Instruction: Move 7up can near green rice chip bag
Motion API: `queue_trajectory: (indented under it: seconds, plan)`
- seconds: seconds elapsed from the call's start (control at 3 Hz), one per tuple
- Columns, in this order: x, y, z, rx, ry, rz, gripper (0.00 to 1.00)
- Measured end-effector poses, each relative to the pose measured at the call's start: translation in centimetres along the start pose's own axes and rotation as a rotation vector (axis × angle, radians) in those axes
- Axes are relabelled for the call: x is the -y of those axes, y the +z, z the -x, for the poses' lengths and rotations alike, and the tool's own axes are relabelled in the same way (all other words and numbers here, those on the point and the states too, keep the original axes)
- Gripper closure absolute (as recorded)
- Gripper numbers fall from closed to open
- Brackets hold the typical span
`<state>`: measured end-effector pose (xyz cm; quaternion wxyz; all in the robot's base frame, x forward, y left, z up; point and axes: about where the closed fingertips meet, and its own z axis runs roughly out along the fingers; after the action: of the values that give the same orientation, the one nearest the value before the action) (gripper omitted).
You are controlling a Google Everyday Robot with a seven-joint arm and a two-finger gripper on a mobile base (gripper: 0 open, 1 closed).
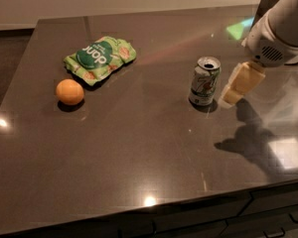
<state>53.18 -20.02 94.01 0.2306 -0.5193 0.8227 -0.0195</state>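
Note:
The 7up can [204,82] stands upright on the dark table, right of centre, silver-white with green and red marks and an open silver top. The green rice chip bag [100,59] lies flat at the back left, far from the can. My gripper [232,94] hangs from the white arm [280,26] at the right. It is just to the right of the can, well above the table top, close to the can's side but not around it.
An orange ball-like fruit [69,91] sits in front of the bag at the left. The table's front edge [154,207] runs along the bottom, with dark drawers below. Bright light patches lie on the table at the right.

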Motion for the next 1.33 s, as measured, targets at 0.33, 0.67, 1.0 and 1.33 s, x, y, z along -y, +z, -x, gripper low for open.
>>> queue_trajectory:
  seconds: [0.33,0.67,1.0,1.33]
  plan:
    - [1.5,2.1,1.0,0.061,0.072,0.02,0.0]
    - [1.8,3.6,2.1,0.114,0.118,0.065,0.0]
    - [1.3,4.7,3.5,0.169,0.131,0.108,0.0]
    - [0.9,5.6,4.5,0.203,0.129,0.136,0.2]
